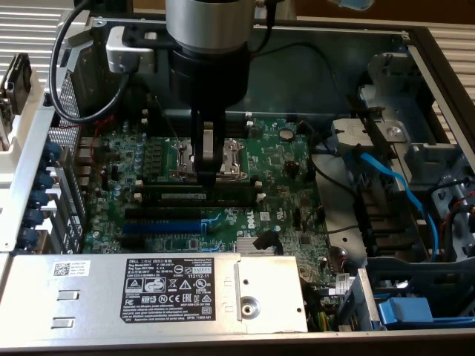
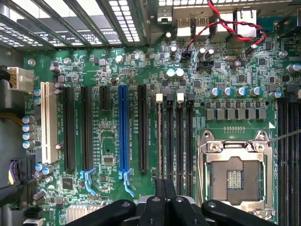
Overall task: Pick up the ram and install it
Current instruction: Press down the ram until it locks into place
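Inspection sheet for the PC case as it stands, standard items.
Surface: green motherboard inside an open case, CPU socket bare.
Job's things: ram stands on edge in a black memory slot beside the socket, white label facing the camera.
Clutter: nothing seen.
Grippers: pincer shut, tips right over the ram's top edge; contact cannot be told.
Cables: blue cable on the exterior view's right; black cable looped by the arm; red-black wires.
Surroundings: labelled power supply in front.
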Robot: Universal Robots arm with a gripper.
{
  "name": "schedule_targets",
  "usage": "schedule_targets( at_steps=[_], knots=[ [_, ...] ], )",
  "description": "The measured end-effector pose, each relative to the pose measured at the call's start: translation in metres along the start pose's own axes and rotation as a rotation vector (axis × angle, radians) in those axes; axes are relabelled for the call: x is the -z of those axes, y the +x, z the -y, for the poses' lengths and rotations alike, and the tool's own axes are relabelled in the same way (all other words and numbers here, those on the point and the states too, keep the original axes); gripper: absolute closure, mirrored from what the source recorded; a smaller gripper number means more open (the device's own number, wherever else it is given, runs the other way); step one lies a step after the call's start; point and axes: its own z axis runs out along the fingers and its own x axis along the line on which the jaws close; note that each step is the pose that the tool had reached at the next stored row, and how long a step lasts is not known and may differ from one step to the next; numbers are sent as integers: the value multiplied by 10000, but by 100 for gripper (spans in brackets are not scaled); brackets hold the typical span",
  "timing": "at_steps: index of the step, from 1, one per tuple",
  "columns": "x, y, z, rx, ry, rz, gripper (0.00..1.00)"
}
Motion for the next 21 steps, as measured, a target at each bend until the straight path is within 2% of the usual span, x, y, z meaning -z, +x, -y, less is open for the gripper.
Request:
schedule_targets(
  at_steps=[21],
  knots=[
    [-17, 8, 3, 86, 7, -2, 90]
  ],
)
